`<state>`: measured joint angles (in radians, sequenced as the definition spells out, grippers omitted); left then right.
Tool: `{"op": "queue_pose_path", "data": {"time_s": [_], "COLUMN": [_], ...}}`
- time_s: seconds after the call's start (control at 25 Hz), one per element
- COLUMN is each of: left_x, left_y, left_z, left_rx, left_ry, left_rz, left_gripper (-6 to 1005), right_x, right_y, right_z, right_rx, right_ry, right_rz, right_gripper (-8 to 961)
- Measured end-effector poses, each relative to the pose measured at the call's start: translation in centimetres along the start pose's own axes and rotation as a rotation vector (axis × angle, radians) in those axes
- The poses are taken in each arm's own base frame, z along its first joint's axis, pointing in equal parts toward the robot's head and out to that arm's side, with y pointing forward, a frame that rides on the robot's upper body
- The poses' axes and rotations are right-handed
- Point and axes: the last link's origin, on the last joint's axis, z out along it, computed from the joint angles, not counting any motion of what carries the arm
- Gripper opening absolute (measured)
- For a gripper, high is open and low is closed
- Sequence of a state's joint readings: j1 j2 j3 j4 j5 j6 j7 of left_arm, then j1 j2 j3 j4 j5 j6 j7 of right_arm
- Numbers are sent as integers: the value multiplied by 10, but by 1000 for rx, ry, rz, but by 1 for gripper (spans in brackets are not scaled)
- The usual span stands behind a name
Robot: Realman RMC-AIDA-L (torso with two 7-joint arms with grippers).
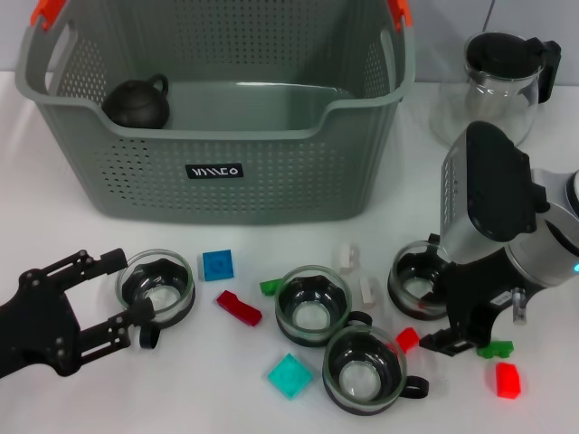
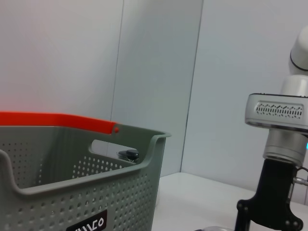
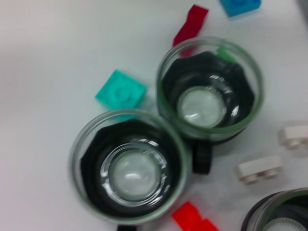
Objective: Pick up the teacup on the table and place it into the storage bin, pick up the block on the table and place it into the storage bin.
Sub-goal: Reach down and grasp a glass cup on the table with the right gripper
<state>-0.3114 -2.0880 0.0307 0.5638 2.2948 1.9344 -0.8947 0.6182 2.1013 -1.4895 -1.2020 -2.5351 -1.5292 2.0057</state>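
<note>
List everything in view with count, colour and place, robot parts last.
Storage bin: one, grey-green with orange clips, at the table's back.
Black teapot: one, inside the bin, left corner.
Glass jug: one, clear with black lid and handle, right of the bin.
Teacups: four, clear glass in black holders; one far left, two in the middle, one on the right.
Blocks: blue, teal, dark red, two green, two white, two bright red, scattered among the cups.
Left gripper: black, open beside the far-left cup.
Right gripper: black, beside the right cup.
</note>
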Motion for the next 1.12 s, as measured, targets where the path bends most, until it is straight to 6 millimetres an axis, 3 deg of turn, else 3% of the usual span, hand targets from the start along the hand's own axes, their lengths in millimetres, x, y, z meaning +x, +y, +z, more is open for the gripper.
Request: {"op": "queue_pose_path", "data": {"time_s": [0.76, 0.88, 1.12], "left_x": [-1, 0, -1], "left_y": [0, 0, 0], "left_z": [1, 1, 2], "left_rx": [-1, -1, -2], "left_ry": [4, 4, 4], "left_rz": [-1, -1, -2], "left_gripper": [718, 718, 718], "right_x": [5, 4, 4], "right_y": [-6, -7, -9], "right_z": [13, 12, 3], "right_rx": [-19, -14, -5], "right_ry": [47, 41, 16], "right_rz": [51, 60, 66], "right_gripper": [404, 172, 109]}}
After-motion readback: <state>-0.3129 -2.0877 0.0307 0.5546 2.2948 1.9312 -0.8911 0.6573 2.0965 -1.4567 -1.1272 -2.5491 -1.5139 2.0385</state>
